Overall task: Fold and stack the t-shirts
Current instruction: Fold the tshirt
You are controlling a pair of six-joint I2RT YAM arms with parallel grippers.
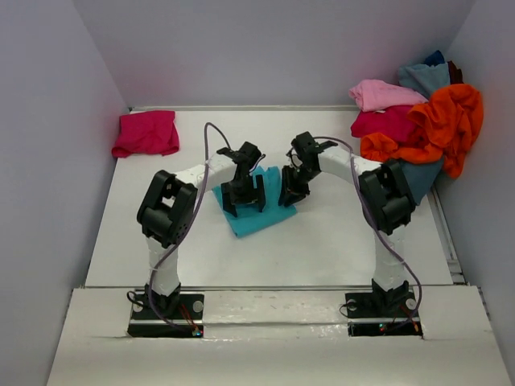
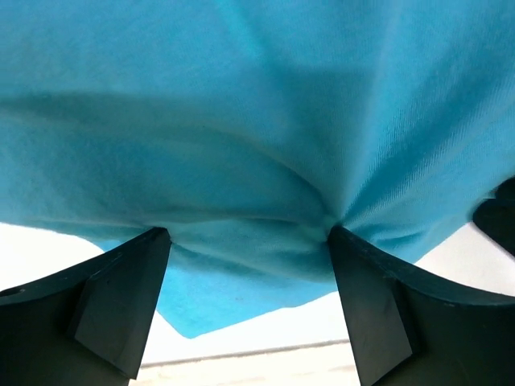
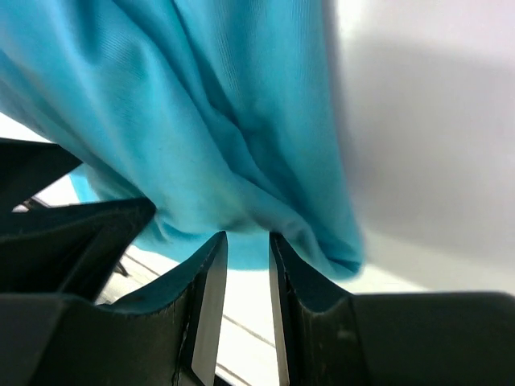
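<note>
A turquoise t-shirt [image 1: 256, 219] lies folded small on the middle of the table, and both grippers are down on it. My left gripper [image 1: 244, 207] stands wide open, its fingertips [image 2: 158, 238] pressing into the cloth [image 2: 241, 121] near its near edge. My right gripper [image 1: 290, 197] is at the shirt's right edge. Its jaws stand a narrow gap apart [image 3: 248, 235], tips against bunched turquoise cloth [image 3: 201, 121]. A magenta-pink t-shirt [image 1: 146, 133] lies folded at the back left.
A heap of unfolded shirts fills the back right corner: orange [image 1: 447, 125], light pink [image 1: 385, 94], crimson [image 1: 386, 122], dusty blue [image 1: 425, 78]. Pale walls close in the table on the left, back and right. The two grippers work close together.
</note>
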